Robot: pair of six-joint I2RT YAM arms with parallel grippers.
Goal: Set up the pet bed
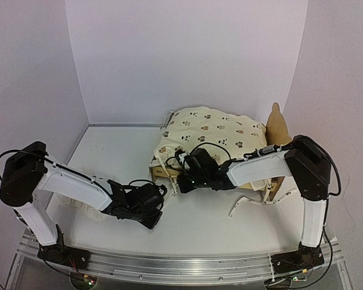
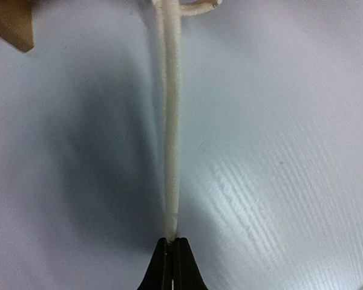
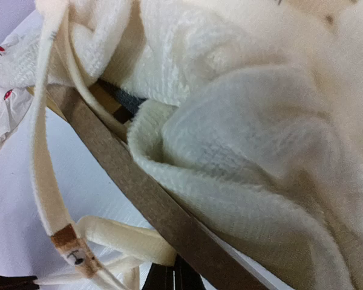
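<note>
The pet bed point(image 1: 161, 171) stands right of centre, almost wholly under the cream animal-print quilt point(image 1: 212, 130). One ear of its headboard point(image 1: 278, 125) sticks up at the right. My left gripper point(image 1: 161, 193) is low on the table by the bed's front left corner, shut on a cream quilt strap point(image 2: 169, 121) that runs taut away from the fingertips point(image 2: 172, 244). My right gripper point(image 1: 183, 179) is at the bed's front rail point(image 3: 145, 199). It is shut point(image 3: 175, 279) on another cream strap loop point(image 3: 127, 238) just under the rail. The light tan wooden base point(image 3: 126, 99) peeks out under the quilt.
A white red-dotted pillow edge point(image 3: 3, 90) lies at the left of the right wrist view. More cream straps point(image 1: 248, 204) trail on the table in front of the bed's right end. White walls enclose the back and sides. A wooden corner point(image 2: 12, 24) shows in the left wrist view.
</note>
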